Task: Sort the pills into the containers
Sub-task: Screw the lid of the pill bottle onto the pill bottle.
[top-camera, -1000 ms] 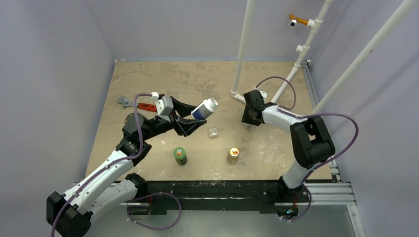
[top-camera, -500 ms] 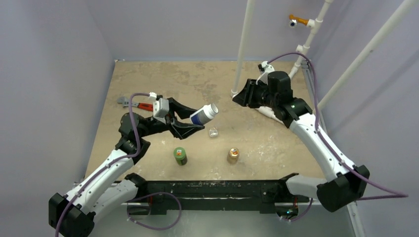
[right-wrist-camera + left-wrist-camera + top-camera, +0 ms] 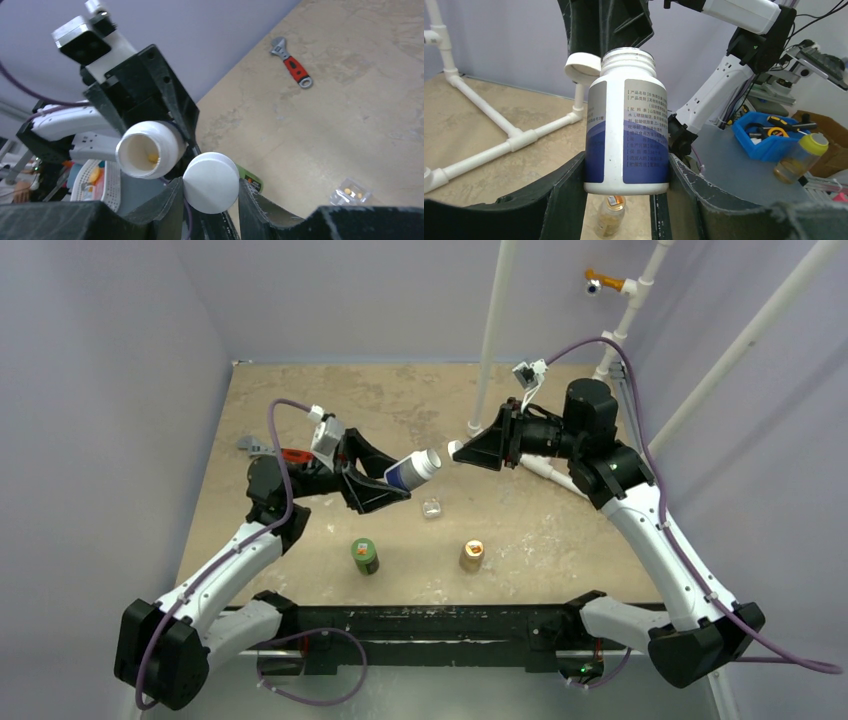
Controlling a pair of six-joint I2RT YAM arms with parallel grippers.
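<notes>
My left gripper [image 3: 403, 480] is shut on a white bottle with a blue label [image 3: 412, 469], held tilted above the table. The bottle's mouth is uncapped [image 3: 629, 55], and one yellow pill [image 3: 152, 158] lies inside. My right gripper [image 3: 462, 452] is shut on the white cap [image 3: 211, 182], just beside the bottle's mouth. The clear container [image 3: 431, 508] stands on the table below the bottle. A few yellow pills [image 3: 347, 191] lie in the container.
A green bottle [image 3: 364, 555] and a tan-orange bottle [image 3: 471, 554] stand near the front edge. A red-handled wrench [image 3: 270, 451] lies at the left. White pipes [image 3: 492, 340] rise from the table's back right, behind the right arm.
The right arm has lifted off the table by the pipe foot and swung left, bringing the cap up to the bottle's mouth. The left arm has shifted only slightly with the bottle.
</notes>
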